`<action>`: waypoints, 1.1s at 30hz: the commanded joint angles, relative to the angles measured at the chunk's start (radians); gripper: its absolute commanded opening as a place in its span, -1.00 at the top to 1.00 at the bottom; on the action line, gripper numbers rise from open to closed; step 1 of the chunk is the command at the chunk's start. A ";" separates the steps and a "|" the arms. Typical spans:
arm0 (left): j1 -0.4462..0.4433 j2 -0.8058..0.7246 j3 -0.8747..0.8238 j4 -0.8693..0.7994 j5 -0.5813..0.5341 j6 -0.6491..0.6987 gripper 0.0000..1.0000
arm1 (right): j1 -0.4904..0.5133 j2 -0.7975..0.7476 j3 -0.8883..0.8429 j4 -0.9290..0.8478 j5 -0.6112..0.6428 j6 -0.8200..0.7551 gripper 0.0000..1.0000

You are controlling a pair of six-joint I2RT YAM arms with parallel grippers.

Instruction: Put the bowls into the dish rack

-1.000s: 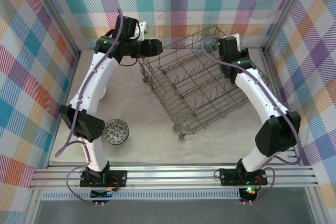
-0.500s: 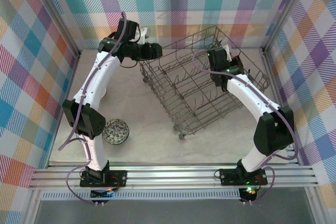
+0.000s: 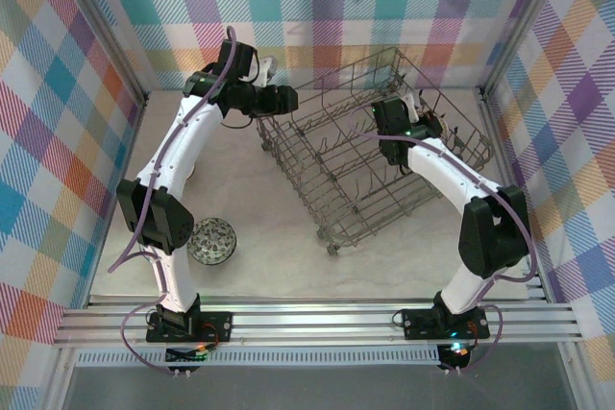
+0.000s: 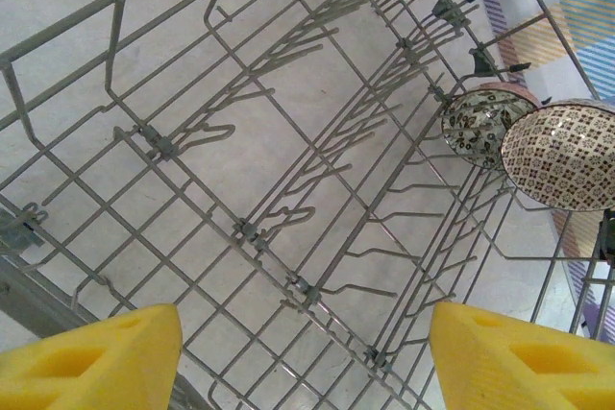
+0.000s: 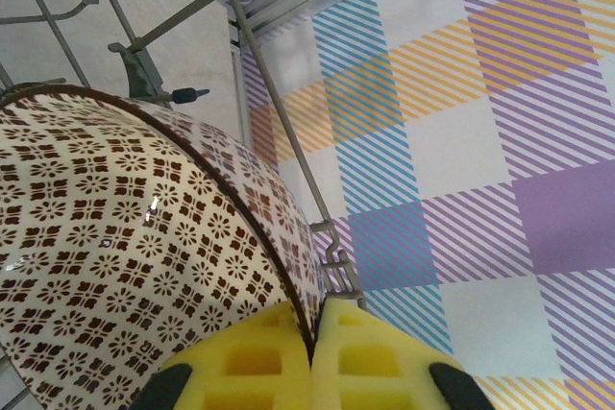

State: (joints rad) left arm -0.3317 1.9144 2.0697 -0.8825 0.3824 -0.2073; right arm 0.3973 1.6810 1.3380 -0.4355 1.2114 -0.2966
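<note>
The grey wire dish rack (image 3: 370, 146) stands at an angle in the middle right of the table. My right gripper (image 5: 312, 333) is shut on the rim of a cream bowl with a brown flower pattern (image 5: 125, 266), held on edge over the rack's right side. The left wrist view shows that bowl (image 4: 562, 156) next to a dark floral bowl (image 4: 485, 125) on edge among the far tines. My left gripper (image 4: 303, 352) hangs open above the rack's tines (image 4: 317, 237), nothing between its yellow fingers (image 4: 106, 357). Another floral bowl (image 3: 212, 241) sits on the table.
A further bowl (image 3: 189, 175) peeks out from under the left arm near the left wall. Checked walls and aluminium posts close in the table on three sides. The rack's tall gridded sides (image 3: 288, 165) rise between the two arms.
My right arm has dipped and turned, lowering its bowl over the rack's right side. My left gripper has sunk a little over the rack's back-left corner, staying open.
</note>
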 commanded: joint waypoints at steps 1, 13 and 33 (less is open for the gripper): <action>0.012 0.021 -0.003 0.026 0.029 0.027 -0.38 | 0.010 0.028 0.044 0.029 0.047 0.017 1.00; 0.037 0.032 -0.017 0.039 0.062 0.036 -0.38 | 0.043 0.073 0.075 0.014 0.106 -0.019 1.00; 0.043 0.056 -0.014 -0.003 0.104 0.034 -0.38 | 0.044 0.082 0.096 0.149 0.149 -0.230 1.00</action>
State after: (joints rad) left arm -0.2989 1.9308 2.0659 -0.8543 0.4686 -0.1883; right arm 0.4335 1.7599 1.3987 -0.3767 1.3018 -0.4641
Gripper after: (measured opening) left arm 0.691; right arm 0.065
